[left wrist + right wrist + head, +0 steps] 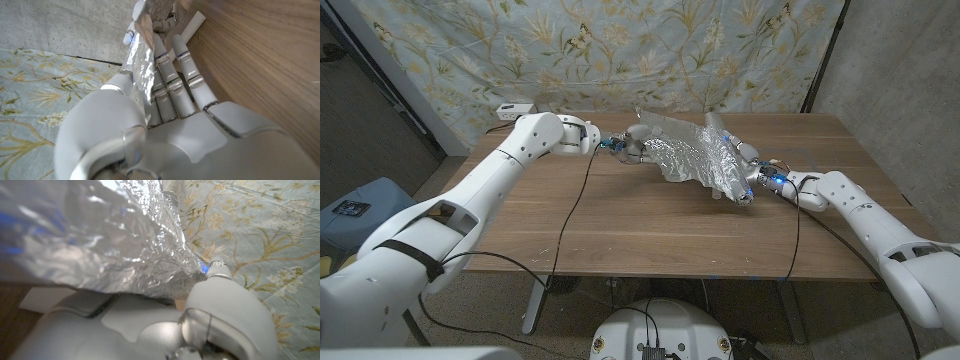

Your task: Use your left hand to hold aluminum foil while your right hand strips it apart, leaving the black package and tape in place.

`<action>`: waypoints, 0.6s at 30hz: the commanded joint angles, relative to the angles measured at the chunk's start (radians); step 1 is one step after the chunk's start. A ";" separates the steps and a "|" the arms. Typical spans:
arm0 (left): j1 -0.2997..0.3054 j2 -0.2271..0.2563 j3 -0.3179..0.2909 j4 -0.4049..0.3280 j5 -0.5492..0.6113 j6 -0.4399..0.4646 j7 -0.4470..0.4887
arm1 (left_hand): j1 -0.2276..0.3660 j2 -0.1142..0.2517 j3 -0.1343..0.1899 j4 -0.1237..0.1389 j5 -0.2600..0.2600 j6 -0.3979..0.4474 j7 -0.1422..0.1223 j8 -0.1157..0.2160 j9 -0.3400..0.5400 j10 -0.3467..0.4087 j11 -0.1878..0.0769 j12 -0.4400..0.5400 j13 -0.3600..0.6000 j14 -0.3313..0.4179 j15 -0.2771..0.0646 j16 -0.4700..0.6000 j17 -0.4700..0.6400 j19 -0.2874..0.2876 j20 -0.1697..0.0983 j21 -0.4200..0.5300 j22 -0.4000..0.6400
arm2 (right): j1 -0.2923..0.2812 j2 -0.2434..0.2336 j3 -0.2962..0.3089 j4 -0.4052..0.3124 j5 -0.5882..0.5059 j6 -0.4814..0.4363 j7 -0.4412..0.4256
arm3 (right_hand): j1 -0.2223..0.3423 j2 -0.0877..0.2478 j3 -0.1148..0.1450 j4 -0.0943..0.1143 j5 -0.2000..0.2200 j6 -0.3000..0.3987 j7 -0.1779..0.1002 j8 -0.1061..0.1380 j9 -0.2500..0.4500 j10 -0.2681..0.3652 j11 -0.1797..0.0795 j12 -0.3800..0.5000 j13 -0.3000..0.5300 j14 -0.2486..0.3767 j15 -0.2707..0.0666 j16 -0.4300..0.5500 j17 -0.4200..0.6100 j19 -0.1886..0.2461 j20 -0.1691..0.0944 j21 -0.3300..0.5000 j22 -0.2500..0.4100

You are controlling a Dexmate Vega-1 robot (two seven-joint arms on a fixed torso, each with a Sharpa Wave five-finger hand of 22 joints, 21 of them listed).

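Your left arm comes in from the lower left of the head view and reaches up toward the middle of the table (620, 225). Your left hand (632, 141) sits at the left end of the foil (695, 155). In the left wrist view, your left hand's fingers (172, 80) stretch out long, well above the wood. A strip of foil runs between the thumb and those fingers, so that hand is holding the foil.

Your right arm comes in from the lower right of the head view. Your right hand (752, 176) is at the right end of the foil, held up off the table. In the right wrist view, the crinkled foil lies right against the palm of your right hand (165, 325), and the thumb presses up against the foil's edge. The fingers are hidden under the foil, so you cannot tell for sure how they are bent, but the hand looks like it is gripping that end.

The foil is in the upper middle of the head view, a bit right of center. It is a shiny, wrinkled bundle stretched between your two hands. Its right end looks like a tube with a dark opening.

A cloth with flowers and birds (620, 50) hangs behind the table. A small white box (513, 109) sits at the upper left, near the table's far corner.
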 commanded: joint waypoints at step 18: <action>-0.011 0.037 0.006 -0.003 0.023 -0.019 -0.071 | 0.018 -0.004 0.001 0.010 -0.018 0.037 0.033 0.015 0.021 0.027 -0.030 0.022 0.035 0.007 -0.015 -0.014 -0.007 -0.013 -0.011 0.010 0.005 | 0.023 0.013 0.004 0.031 -0.022 0.008 0.008 | 0.002 0.012 -0.013 -0.005 0.002 -0.009 0.058 0.003 -0.001 0.000 -0.002 -0.008 -0.005 -0.009 0.000 -0.005 0.008 -0.007 0.004 -0.011 0.001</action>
